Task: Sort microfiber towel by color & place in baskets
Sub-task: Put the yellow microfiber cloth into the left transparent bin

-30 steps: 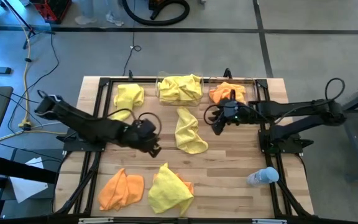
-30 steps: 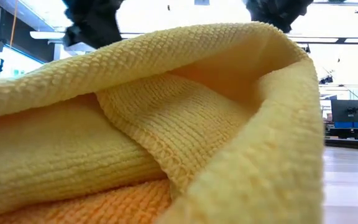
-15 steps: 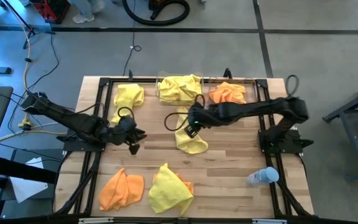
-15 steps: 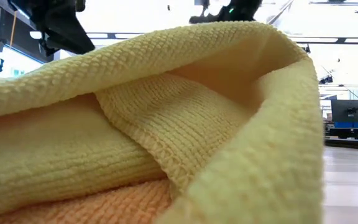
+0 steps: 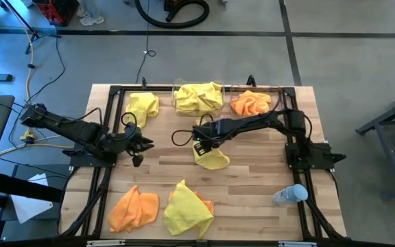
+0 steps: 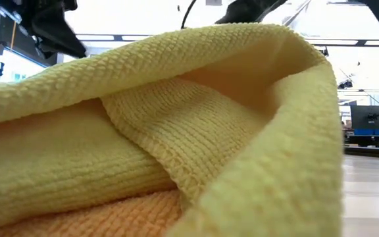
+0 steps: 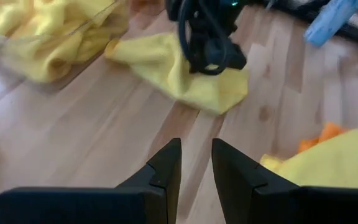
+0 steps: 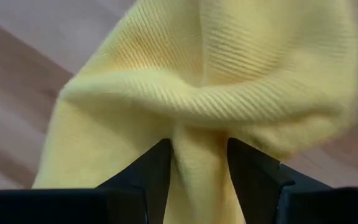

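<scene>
Right gripper [image 5: 202, 145]: fingers open around a fold of the yellow towel [image 5: 211, 158] lying mid-table, below the baskets [image 5: 197, 99] | Left gripper [image 5: 137, 143]: fingers slightly apart, holding nothing, at table's left.
</scene>
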Motion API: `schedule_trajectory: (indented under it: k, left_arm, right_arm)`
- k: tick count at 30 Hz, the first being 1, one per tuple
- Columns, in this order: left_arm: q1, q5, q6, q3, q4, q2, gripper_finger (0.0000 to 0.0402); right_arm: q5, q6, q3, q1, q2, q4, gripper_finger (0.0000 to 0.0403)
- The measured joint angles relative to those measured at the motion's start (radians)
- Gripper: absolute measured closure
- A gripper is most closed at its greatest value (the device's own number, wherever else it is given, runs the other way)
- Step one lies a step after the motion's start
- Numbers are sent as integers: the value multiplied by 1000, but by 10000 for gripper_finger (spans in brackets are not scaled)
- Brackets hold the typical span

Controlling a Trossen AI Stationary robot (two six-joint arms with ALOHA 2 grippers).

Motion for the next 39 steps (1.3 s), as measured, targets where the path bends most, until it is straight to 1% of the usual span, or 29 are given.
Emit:
schedule_trajectory:
  k: [5, 7, 9, 12, 13, 17, 19, 21, 24, 26, 29, 32, 35, 37, 39]
  left_arm:
    - [32, 16, 49, -1, -13, -35, 326]
    - [48, 17, 68, 0, -9, -48, 326]
    - [62, 18, 83, -1, -11, -57, 326]
    - [84, 21, 107, -1, -13, -70, 326]
    - [89, 20, 113, -1, -8, -71, 326]
    - [115, 37, 171, -1, -8, -76, 326]
    - [125, 60, 231, -1, -11, -75, 326]
    - [136, 66, 283, -1, -8, -70, 326]
    - [161, 65, 326, -1, -8, -67, 326]
    - [180, 64, 333, -1, -4, -62, 326]
    - [209, 65, 322, -1, -5, -56, 326]
    - [232, 65, 305, -1, -4, -52, 326]
    - [251, 65, 290, -1, 5, -52, 326]
    - [261, 65, 285, -1, 21, -52, 326]
    - [271, 65, 263, -1, 39, -52, 326]
  right_arm:
    - [-48, -3, 8, -3, 83, 58, 252]
    - [-65, -15, 13, -4, 101, 90, 267]
    - [-47, -12, 13, 1, 105, 83, 299]
    - [-33, -21, 13, 4, 99, 83, 375]
    - [-32, -35, 15, 4, 91, 80, 387]
    - [-38, -63, 36, -7, 33, 40, 385]
    - [-18, -91, 59, -15, -14, 28, 395]
    - [4, -136, 91, -23, -80, 44, 398]
    - [14, -230, 135, -42, -142, 23, 396]
    - [49, -306, 170, -51, -177, 3, 399]
    - [141, -407, 236, -67, -241, 13, 399]
    - [193, -527, 291, -96, -260, 5, 399]
    - [190, -608, 361, -149, -260, -4, 401]
    - [150, -620, 385, -190, -265, 1, 401]
    - [108, -613, 381, -232, -263, 11, 401]
